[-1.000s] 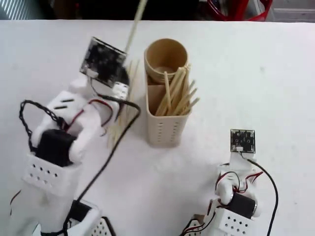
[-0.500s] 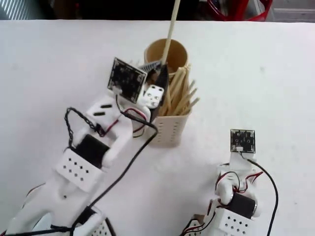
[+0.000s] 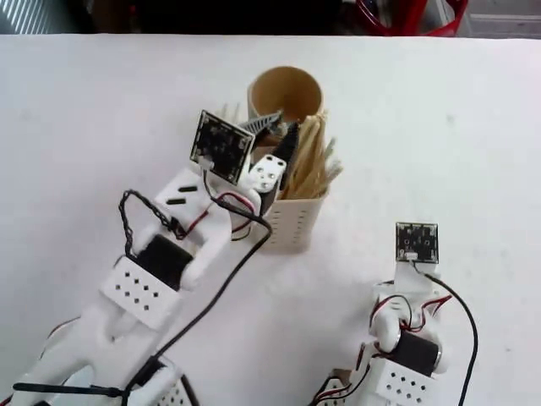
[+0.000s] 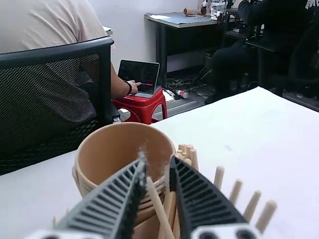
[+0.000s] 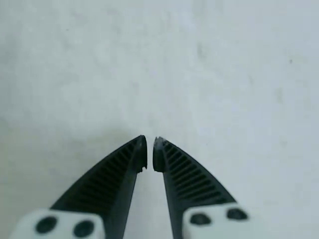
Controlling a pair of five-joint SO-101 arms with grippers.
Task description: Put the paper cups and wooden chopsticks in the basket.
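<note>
A beige basket (image 3: pixel 287 224) stands mid-table. Its far compartment holds stacked paper cups (image 3: pixel 285 91) (image 4: pixel 114 154); its near one holds a bundle of wooden chopsticks (image 3: pixel 313 165) (image 4: pixel 234 191). My left gripper (image 3: pixel 281 131) (image 4: pixel 155 167) hangs over the basket beside the cups, jaws a little apart. One chopstick (image 4: pixel 158 204) lies loose between them, slanting down into the basket. A few chopstick ends (image 3: pixel 225 112) show on the table left of the basket, behind the left arm. My right gripper (image 5: pixel 149 152) is shut over bare table at the front right, holding nothing.
The left arm (image 3: pixel 169 254) stretches from the front left to the basket and covers the table beside it. The right arm (image 3: pixel 410 338) sits folded at the front right. A black chair (image 4: pixel 55 89) and a red stool (image 4: pixel 142 104) stand beyond the table's far edge.
The left arm swung right from the loose chopsticks to over the basket, carrying one upright. That chopstick no longer sticks up; it has dropped between the jaws. The right arm kept still.
</note>
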